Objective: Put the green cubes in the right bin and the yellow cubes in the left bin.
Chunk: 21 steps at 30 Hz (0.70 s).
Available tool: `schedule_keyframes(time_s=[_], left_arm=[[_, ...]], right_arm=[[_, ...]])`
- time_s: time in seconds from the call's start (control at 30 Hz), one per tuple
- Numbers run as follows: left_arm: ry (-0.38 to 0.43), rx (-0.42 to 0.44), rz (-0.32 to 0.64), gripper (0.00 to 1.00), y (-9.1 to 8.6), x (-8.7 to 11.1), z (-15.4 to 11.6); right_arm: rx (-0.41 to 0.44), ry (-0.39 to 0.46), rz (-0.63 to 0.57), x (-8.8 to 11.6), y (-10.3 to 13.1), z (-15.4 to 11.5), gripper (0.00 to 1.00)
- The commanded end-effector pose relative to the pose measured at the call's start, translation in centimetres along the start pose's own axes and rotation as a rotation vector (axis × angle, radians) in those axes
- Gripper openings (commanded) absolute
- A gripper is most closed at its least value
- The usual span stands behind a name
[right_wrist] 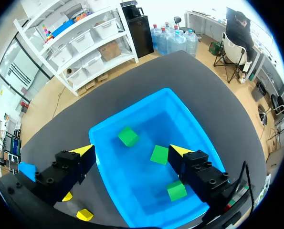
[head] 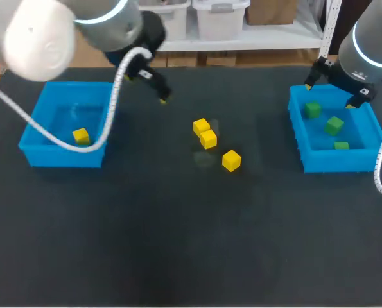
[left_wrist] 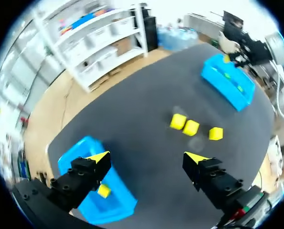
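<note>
- The left gripper (left_wrist: pixel 147 160) is seen spread wide and empty, its black fingers tipped in bright yellow, hung above the dark matte tabletop (head: pixel 178 244).
- Just beside it, the left blue plastic bin (head: pixel 62 157) is found with one small yellow cube (head: pixel 81 135) lying inside.
- Ahead of the fingers, three glossy yellow cubes (head: pixel 208 138) are spotted on the tabletop near the middle. Two are touching and the third lies just beside them.
- Over on the other side, the right gripper (right_wrist: pixel 131 151) is held open too, nothing gripped, above the right blue plastic bin (head: pixel 335 165).
- Three green cubes (right_wrist: pixel 159 154) are scattered apart on that bin's smooth floor.
- The green half is judged done, since no green is seen outside the bin. One yellow is sorted and three are left.
- The cubes look hard-edged and evenly coloured, and the bins thin-walled with open tops.
</note>
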<state>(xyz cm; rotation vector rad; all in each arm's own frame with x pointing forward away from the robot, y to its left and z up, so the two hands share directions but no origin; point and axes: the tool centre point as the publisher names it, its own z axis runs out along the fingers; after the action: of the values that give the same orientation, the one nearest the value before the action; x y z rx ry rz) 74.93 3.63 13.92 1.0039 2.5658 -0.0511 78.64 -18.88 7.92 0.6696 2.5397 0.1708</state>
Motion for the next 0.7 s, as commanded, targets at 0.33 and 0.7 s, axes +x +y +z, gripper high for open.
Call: schedule_keyframes(time_s=[0.33,0.7], left_arm=[[0.105,0.143,0.248,1.00,-9.6,-6.6,4.5],[0.157,0.177,0.297,1.00,-13.2,-5.3,6.0]], right_arm=[[0.001,-0.004,0.001,0.1,0.0,0.0,1.00],[0.001,-0.004,0.001,0.1,0.0,0.0,1.00]])
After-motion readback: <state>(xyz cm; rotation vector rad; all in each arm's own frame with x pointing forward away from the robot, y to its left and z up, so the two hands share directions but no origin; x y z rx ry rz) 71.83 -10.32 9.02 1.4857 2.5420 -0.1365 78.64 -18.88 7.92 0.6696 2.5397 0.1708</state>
